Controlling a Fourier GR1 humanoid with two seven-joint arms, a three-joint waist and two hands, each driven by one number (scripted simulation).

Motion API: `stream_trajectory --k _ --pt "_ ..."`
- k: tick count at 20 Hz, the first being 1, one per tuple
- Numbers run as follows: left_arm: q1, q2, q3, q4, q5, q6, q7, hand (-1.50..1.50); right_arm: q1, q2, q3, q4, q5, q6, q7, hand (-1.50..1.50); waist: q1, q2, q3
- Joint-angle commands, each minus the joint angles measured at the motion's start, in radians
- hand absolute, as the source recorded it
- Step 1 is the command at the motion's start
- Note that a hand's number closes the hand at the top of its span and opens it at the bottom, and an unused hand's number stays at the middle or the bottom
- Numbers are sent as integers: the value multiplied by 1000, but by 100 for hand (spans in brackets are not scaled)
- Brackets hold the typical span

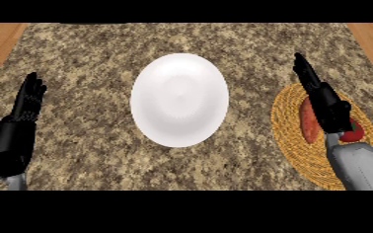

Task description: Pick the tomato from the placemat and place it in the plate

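1. Right hand (329, 109): black, on a grey forearm coming in from the near right corner. The fingers are straight and held close together, pointing toward the far side; it is spread flat and holds nothing. It lies over the placemat, and its wrist end crosses the tomato.

2. Tomato (355, 134): red, with a small green mark at its top. It sits on the placemat at the right of the scene and is partly covered by the right hand (its red shows only to the right of the wrist). Whether the hand touches it cannot be told.

3. Placemat (287, 123): round, woven and straw yellow. It lies flat on the table at the near right and is cut by the right edge of the view.

4. Plate (179, 99): plain white. It sits at the middle of the table, to the left of the placemat and apart from it, with nothing on it.

5. Table (87, 54): mottled brown and grey stone top that carries all the items above.

6. Left hand (22, 113): black, at the left edge. Its fingers are straight and point to the far side; it rests there holding nothing, well apart from the plate.
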Motion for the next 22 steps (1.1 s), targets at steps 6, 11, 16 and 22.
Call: stream_trajectory --k 6,11,16,22 --pt "-228 20 -28 18 62 -107 111 0 -122 25 63 -63 -140 325 -113 150 16 1 12" --pt "-236 26 -12 47 135 -170 157 0 62 -30 128 64 343 -141 -38 150 4 -1 12" --pt "-264 17 -23 25 113 -144 206 0 146 89 -39 74 77 -120 -341 -150 2 -4 13" --pt "-292 -31 -37 74 74 -144 188 0 195 -28 -145 -118 48 -62 -327 -150 7 -7 10"
